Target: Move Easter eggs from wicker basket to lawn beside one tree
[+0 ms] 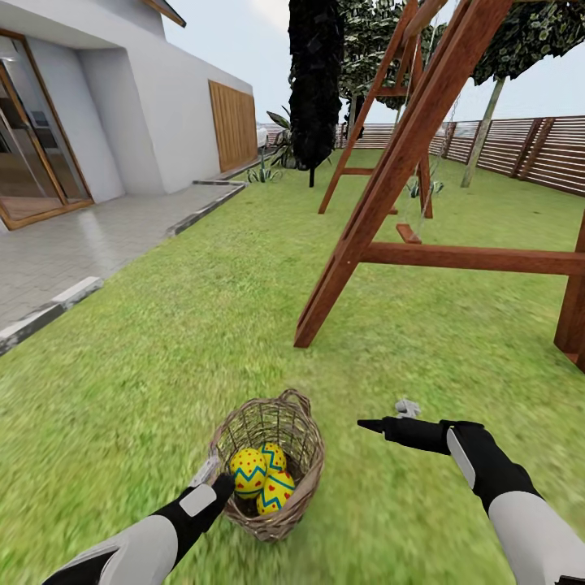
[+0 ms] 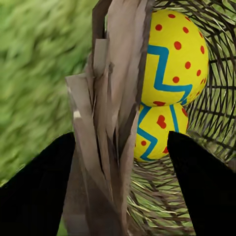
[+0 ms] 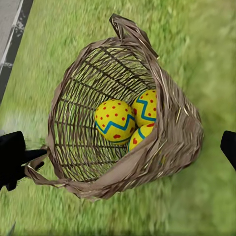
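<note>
wicker basket (image 1: 272, 463) held above lawn (image 1: 146, 357) | three Easter eggs (image 1: 262, 479) inside | left claw (image 1: 207, 474) straddles basket rim, fingers apart | right claw (image 1: 375, 425) beside basket, state unclear

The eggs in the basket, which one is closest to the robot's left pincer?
The egg on the left, by the rim where the left pincer is. The other two eggs, and, sit farther right inside the wicker basket.

Yellow eggs (image 1: 262, 479) had blue zigzags and red dots, in a tan-brown woven basket (image 1: 305, 443) held above green lawn (image 1: 203, 325).
</note>
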